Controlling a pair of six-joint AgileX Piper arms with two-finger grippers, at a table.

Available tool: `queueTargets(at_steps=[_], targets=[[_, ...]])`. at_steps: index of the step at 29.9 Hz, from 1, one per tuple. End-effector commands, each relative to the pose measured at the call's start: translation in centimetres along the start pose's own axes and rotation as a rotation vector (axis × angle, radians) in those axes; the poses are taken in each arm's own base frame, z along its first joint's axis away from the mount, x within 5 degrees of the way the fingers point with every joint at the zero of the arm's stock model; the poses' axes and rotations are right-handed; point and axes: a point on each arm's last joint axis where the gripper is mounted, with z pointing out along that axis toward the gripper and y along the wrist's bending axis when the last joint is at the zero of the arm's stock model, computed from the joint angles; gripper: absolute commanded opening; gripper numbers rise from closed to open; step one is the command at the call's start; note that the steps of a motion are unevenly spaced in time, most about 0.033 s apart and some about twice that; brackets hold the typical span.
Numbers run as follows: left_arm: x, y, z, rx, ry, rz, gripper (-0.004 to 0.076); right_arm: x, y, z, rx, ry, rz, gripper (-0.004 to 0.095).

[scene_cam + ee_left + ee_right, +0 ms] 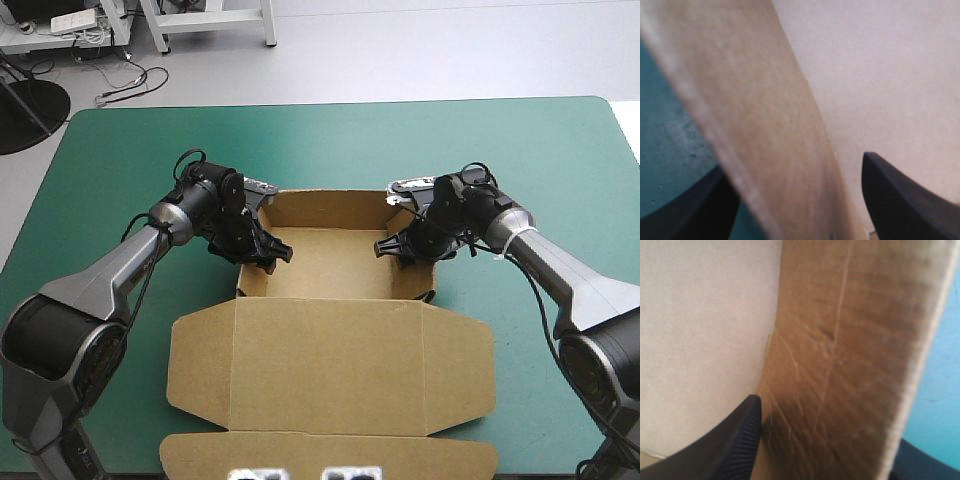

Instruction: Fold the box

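The brown box stands mid-table as an open tray, its lid lying flat toward the near edge. My left gripper straddles the tray's left wall, open. In the left wrist view that wall runs up between the spread fingers, the tray floor on the inner side. Over the right wall my right gripper is likewise open. The right wrist view shows the wall between its fingers, with the floor inside.
The lid's end flap reaches the table's near edge. Bare teal-green cover lies to the far side and on both flanks of the box, also beside the walls.
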Motion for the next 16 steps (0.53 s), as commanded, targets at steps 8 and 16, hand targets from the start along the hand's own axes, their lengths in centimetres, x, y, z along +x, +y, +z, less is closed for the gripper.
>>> queueTargets(at_steps=[8,16], targets=[[-0.4,-0.8,-1.6,0.023,-0.097,-0.037,0.0522,-2.9,-0.4,-5.4,0.098,-0.212,-0.035,0.0473],[-1.4,-0.9,-4.3,0.003,-0.129,-0.019,0.0522,-4.1,0.0,-8.3,0.091,-0.283,-0.047,0.0472]])
